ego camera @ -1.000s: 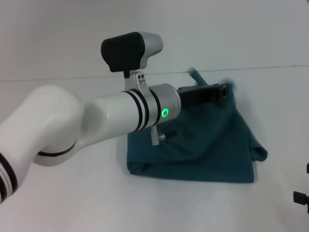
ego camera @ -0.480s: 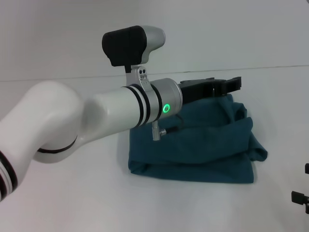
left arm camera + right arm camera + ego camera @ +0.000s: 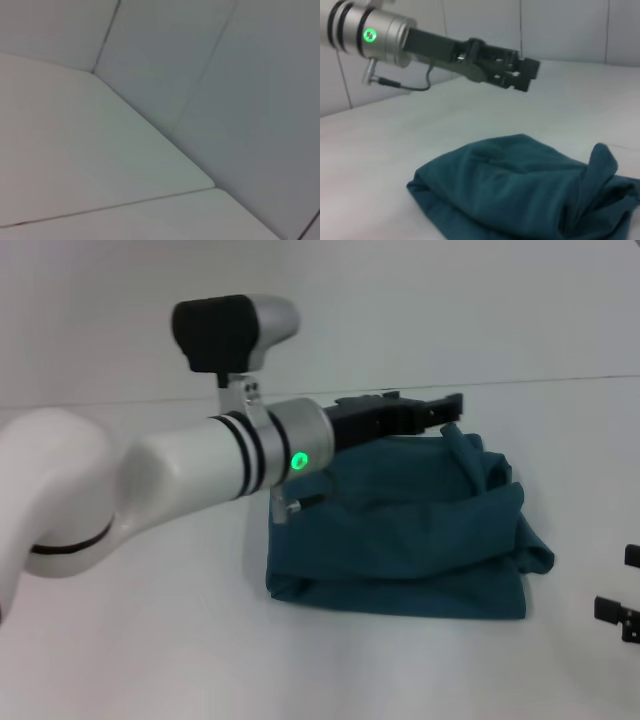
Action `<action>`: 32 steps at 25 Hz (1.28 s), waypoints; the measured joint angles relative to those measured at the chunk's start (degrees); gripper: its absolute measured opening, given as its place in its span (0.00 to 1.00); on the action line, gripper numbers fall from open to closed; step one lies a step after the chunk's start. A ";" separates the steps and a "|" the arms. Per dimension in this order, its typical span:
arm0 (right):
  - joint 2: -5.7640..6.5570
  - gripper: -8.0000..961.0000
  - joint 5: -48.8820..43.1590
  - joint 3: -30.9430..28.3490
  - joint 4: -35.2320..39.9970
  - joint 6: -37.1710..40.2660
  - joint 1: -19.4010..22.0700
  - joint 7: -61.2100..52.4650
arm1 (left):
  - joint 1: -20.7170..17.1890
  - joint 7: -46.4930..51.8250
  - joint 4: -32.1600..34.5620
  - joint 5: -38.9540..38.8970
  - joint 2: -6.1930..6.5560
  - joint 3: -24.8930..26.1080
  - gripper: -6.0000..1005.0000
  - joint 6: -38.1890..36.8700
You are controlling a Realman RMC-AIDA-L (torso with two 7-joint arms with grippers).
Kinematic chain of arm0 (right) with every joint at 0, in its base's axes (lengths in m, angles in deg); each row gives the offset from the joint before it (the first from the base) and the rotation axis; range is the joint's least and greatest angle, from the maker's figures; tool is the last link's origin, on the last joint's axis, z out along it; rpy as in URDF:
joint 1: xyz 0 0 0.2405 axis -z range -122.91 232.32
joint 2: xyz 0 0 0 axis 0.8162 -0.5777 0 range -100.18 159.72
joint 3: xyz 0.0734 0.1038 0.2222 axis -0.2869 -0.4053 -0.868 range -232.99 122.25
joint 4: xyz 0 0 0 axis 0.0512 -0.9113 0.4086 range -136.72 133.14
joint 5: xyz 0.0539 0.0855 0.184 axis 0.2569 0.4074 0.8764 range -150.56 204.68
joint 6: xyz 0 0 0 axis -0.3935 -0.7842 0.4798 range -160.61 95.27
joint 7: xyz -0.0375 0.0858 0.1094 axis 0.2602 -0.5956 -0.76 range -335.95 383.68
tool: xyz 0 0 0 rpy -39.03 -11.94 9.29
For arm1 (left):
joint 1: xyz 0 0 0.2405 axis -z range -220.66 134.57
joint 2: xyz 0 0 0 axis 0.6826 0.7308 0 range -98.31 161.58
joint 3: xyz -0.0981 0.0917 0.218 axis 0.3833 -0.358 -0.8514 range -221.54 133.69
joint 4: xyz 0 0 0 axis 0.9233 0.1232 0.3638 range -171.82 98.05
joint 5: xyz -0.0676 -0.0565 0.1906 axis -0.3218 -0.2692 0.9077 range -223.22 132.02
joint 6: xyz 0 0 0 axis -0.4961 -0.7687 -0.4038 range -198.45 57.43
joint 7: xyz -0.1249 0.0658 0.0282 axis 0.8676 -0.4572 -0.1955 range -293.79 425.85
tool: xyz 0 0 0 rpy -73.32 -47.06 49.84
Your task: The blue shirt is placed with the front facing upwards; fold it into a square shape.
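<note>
The blue shirt [image 3: 400,540] lies on the white table as a rumpled, roughly square bundle, with loose folds bunched along its right side; no lettering shows. The right wrist view also shows the shirt [image 3: 520,190], low in front. My left arm reaches across above the shirt's far edge. Its gripper [image 3: 448,406] hangs clear of the cloth, open and holding nothing, and the same gripper [image 3: 524,74] shows from the side in the right wrist view. My right gripper [image 3: 622,612] shows only as dark bits at the right edge, apart from the shirt.
The white table [image 3: 150,660] stretches around the shirt, with a pale tiled wall [image 3: 480,300] behind it. The left wrist view holds only the table surface [image 3: 75,150] and wall panels.
One second ago my left gripper held a raised edge of the shirt at the far side. That edge has dropped onto the bundle, and the arm has drawn back to the left.
</note>
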 joint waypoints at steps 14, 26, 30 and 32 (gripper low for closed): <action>-0.04 0.95 0.03 -2.71 0.00 -0.11 -0.66 -1.67 | -1.55 0.91 -9.63 5.17 2.32 16.99 0.87 -10.50; -0.05 0.95 -0.11 -2.77 0.00 -0.17 -1.28 -1.73 | -1.53 10.80 -10.45 23.12 3.15 25.22 0.86 -11.99; -0.04 0.95 -0.03 -3.28 0.00 -1.50 -1.91 -2.99 | -1.53 12.12 -10.24 25.92 2.96 25.26 0.86 -13.35; -0.05 0.95 -0.10 -3.18 0.00 -3.76 -2.89 -4.95 | -1.70 11.78 -9.62 25.95 2.79 25.16 0.86 -13.66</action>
